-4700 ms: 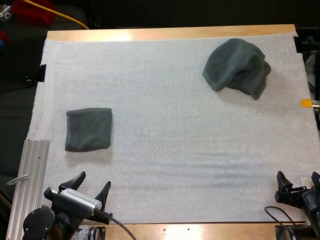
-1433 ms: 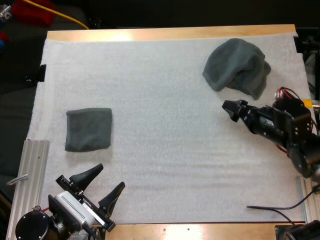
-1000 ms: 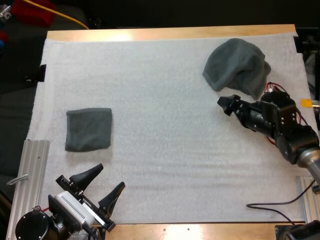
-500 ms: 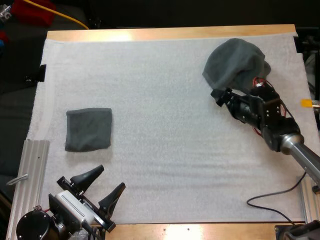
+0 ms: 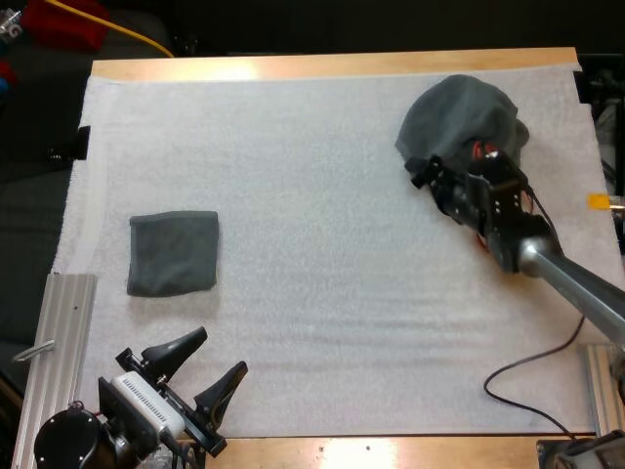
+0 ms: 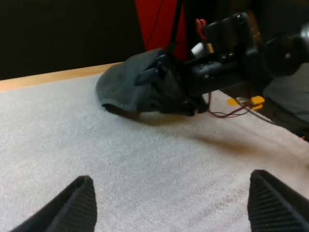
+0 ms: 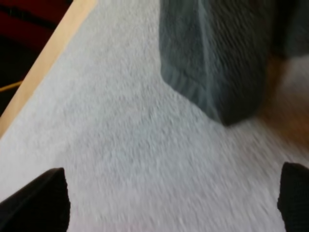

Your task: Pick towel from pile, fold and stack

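At seven o'clock, nearest us, our left gripper (image 5: 221,353) idles, fingers apart. At nine lies the folded towel (image 5: 173,253). At two, our right gripper (image 5: 421,174), fingers spread, meets the crumpled towel (image 5: 457,117), seemingly to seize its edge.

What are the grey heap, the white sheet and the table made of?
The crumpled towel: soft fuzzy cloth, matte, with a stitched hem. The mat: probably terry cloth, softly fluffy, dull. The table: looks like pale wood, slightly shiny.
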`<action>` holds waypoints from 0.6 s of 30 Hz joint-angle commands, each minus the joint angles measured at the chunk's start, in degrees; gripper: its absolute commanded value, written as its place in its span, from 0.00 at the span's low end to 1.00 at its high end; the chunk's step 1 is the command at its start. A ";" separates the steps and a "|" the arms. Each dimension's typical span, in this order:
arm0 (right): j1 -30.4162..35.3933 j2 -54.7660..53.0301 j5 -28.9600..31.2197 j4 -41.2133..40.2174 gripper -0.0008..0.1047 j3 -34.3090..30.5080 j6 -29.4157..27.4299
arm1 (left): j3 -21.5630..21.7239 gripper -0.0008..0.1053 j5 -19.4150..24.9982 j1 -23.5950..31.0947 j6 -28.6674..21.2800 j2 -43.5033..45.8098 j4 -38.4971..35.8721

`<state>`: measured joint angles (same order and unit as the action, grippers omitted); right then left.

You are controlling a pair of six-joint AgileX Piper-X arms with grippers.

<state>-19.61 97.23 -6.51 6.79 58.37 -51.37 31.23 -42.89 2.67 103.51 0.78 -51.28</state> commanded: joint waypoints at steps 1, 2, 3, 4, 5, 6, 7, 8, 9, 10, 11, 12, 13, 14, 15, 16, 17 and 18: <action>0.09 1.07 0.22 0.73 0.81 1.77 -0.19 | 0.05 0.61 -0.68 -0.12 0.92 7.91 -0.03; 0.09 2.14 0.39 0.72 0.81 2.80 -0.19 | 0.05 0.61 -0.68 -0.12 1.25 7.91 -0.03; 0.23 2.74 0.51 0.72 0.81 3.38 -0.19 | 0.05 0.61 -0.78 -0.12 1.28 7.91 -0.03; 0.30 3.68 0.75 0.72 0.81 4.23 -0.19 | 0.05 0.61 -1.04 -0.12 1.28 7.91 -0.03; 0.64 4.75 1.26 0.72 0.81 5.12 -0.19 | 0.05 0.61 -1.44 -0.12 1.28 7.91 -0.03; 0.73 5.28 1.30 0.72 0.81 5.56 -0.19 | 0.05 0.61 -1.60 -0.12 1.41 7.91 -0.03; 1.11 6.19 1.30 0.72 0.81 6.19 0.02 | 0.05 0.61 -1.88 -0.12 1.62 7.91 -0.03; 1.54 7.05 1.30 0.72 0.81 6.64 0.02 | 0.05 0.61 -1.90 -0.12 1.63 7.91 -0.03; 1.88 7.36 1.30 0.72 0.81 6.76 0.18 | 0.05 0.61 -1.90 -0.12 1.63 7.91 -0.03; 2.45 7.93 1.53 0.72 0.81 6.84 0.36 | 0.05 0.61 -1.90 -0.12 1.63 7.91 -0.03; 2.99 8.28 1.76 0.72 0.81 6.82 0.64 | 0.05 0.61 -1.90 -0.12 1.63 7.91 -0.03; 3.40 8.44 1.78 0.72 0.81 6.82 0.67 | 0.05 0.61 -1.90 -0.12 1.63 7.91 -0.03; 4.01 8.71 1.77 0.72 0.81 6.82 0.91 | 0.05 0.61 -1.90 -0.12 1.63 7.91 -0.03; 4.64 8.99 1.77 0.92 0.81 6.82 1.05 | 0.05 0.61 -1.90 -0.12 1.63 7.91 -0.03; 4.82 9.14 1.51 1.09 0.81 6.82 1.06 | 0.05 0.61 -1.90 -0.12 1.63 7.91 -0.03; 5.33 9.50 1.06 1.46 0.81 6.82 1.06 | 0.05 0.61 -1.90 -0.12 1.63 7.91 -0.03; 5.68 9.94 0.26 2.11 0.81 6.82 1.06 | 0.05 0.61 -1.90 -0.12 1.63 7.91 -0.03; 5.83 10.28 -0.09 2.47 0.81 6.82 1.06 | 0.05 0.61 -1.90 -0.12 1.63 7.91 -0.03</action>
<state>-13.95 107.29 -5.83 8.99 64.89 -50.15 31.23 -44.09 2.67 104.63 0.78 -51.28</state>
